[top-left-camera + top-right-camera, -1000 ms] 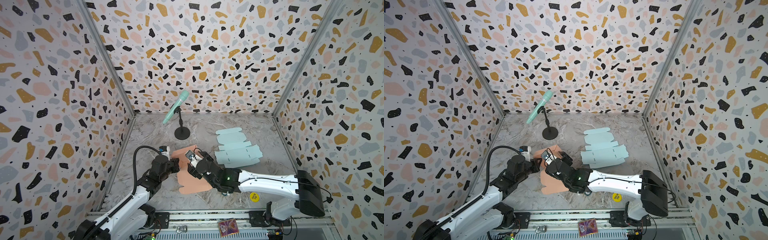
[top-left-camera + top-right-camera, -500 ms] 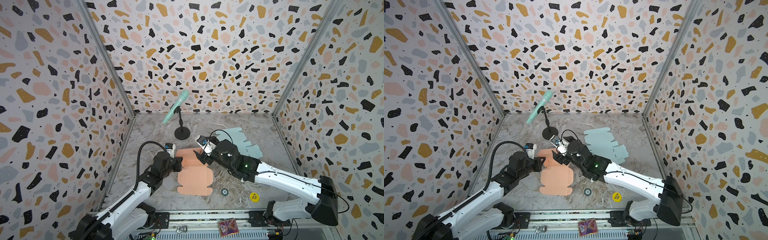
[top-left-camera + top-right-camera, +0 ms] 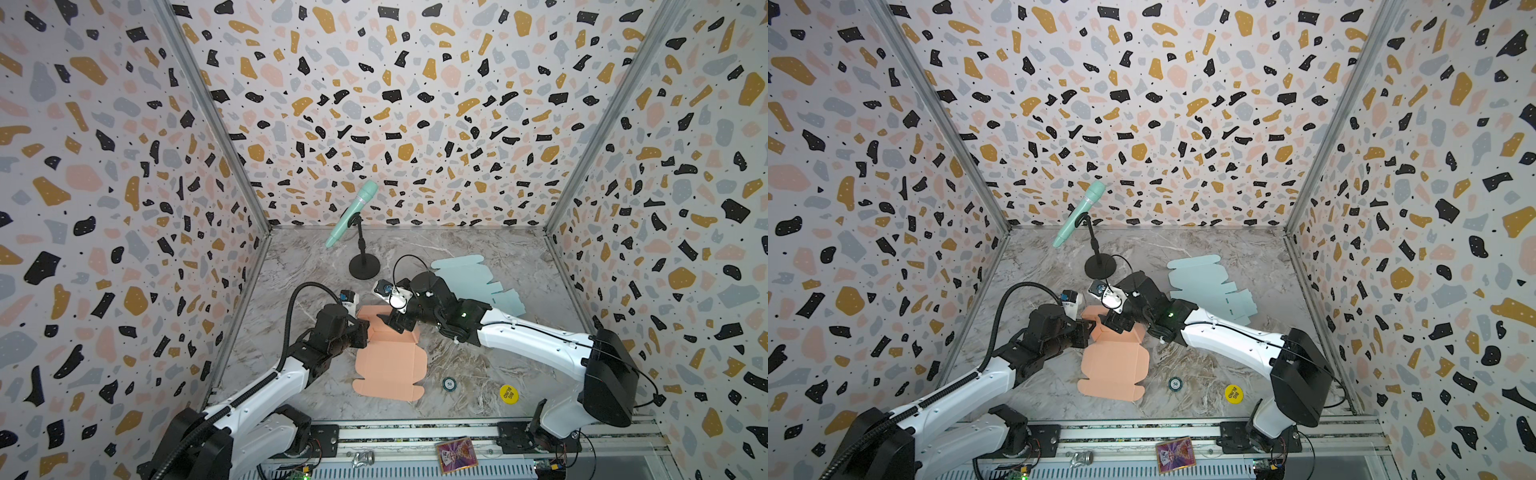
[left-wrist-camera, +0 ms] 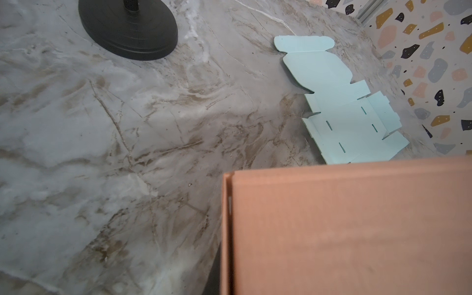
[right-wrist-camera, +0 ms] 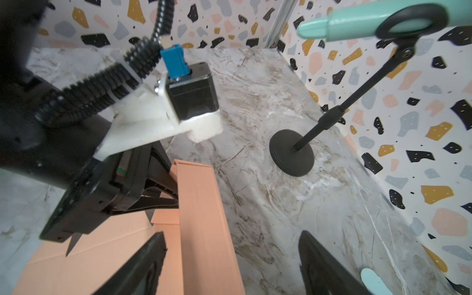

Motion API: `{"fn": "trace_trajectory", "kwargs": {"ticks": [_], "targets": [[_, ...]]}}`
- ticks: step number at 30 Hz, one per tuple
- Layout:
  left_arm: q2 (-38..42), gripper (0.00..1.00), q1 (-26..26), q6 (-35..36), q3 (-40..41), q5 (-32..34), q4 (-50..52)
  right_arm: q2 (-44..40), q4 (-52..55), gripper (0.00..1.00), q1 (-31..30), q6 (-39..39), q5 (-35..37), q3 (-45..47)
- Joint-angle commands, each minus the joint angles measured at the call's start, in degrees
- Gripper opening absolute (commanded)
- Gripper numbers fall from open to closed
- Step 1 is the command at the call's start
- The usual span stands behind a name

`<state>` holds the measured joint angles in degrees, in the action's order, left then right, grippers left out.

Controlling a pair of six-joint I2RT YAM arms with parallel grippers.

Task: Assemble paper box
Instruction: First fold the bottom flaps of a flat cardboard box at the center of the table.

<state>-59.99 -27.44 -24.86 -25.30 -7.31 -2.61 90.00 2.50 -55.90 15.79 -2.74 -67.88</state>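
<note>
Since a sec ago the right gripper (image 5: pixel 229 260), jaws spread, has swung to the far wall of the orange box blank (image 3: pixel 390 365) mid-table, left gripper (image 5: pixel 163 196) apparently pinching its raised flap, so wall folding looks underway

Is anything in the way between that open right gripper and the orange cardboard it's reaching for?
Nothing visible. The right gripper hangs open right at the raised flap of the orange box blank, its jaws either side of it. The left gripper pinches the blank's raised left edge, off to one side.
</note>
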Motion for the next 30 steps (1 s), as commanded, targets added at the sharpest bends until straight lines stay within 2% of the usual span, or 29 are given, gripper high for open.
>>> {"fn": "trace_trajectory", "kwargs": {"ticks": [1,7,18,30], "targets": [[-0.8,0.08,-0.3,1.1,-1.9,1.3,-1.3,1.6,4.4,0.83,0.3,1.7,-2.9,-3.4],[-2.2,0.08,-0.4,1.8,-2.9,3.2,0.2,6.1,8.0,0.81,1.0,1.4,-2.6,-6.0],[-5.5,0.12,-0.4,1.0,-2.8,6.4,-0.1,10.1,7.2,0.6,3.2,-1.6,-0.5,-6.2],[-5.4,0.33,-0.3,0.5,-3.0,8.3,1.3,14.9,5.5,0.51,6.7,-5.0,-1.8,-5.6]]}}
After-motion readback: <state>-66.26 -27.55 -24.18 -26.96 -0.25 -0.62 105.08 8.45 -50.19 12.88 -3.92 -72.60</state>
